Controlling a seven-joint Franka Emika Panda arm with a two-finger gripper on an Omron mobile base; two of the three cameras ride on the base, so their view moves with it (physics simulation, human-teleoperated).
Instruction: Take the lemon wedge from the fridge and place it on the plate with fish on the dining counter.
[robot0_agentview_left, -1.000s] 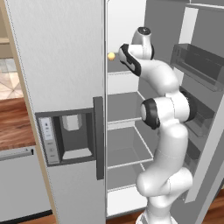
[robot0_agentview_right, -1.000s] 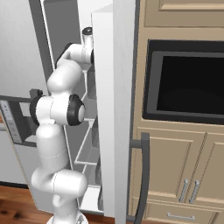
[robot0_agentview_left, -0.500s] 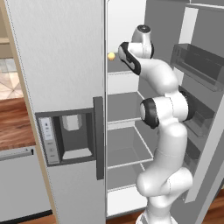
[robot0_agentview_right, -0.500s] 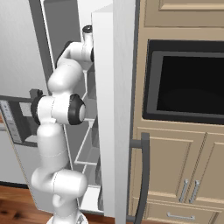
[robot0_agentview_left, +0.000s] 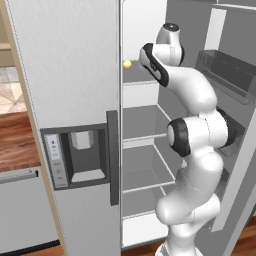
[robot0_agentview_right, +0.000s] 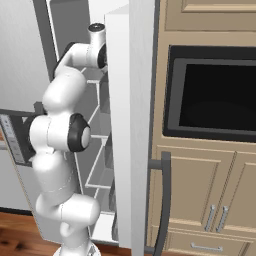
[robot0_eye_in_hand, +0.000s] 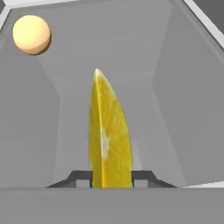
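In the hand view a deep-yellow lemon wedge (robot0_eye_in_hand: 109, 135) stands on edge between my two dark fingertips (robot0_eye_in_hand: 81, 178), and my gripper (robot0_eye_in_hand: 111, 178) is shut on it. The left base view has my arm reaching up into the upper shelf of the open fridge (robot0_agentview_left: 70, 75), the hand hidden behind the wrist. From the right base side, the open fridge door (robot0_agentview_right: 132, 125) hides the hand. The plate with fish and the dining counter are out of view.
A round pale orange-yellow fruit (robot0_eye_in_hand: 31, 34) lies on the same fridge shelf, also seen as the round fruit (robot0_agentview_left: 127, 64) at the shelf's left edge. Door bins (robot0_agentview_left: 227, 75) hang to the right. A wall oven (robot0_agentview_right: 212, 95) and wooden cabinets stand beside the fridge.
The arm shifted slightly; no visible move of anything else in the base views over the last second.
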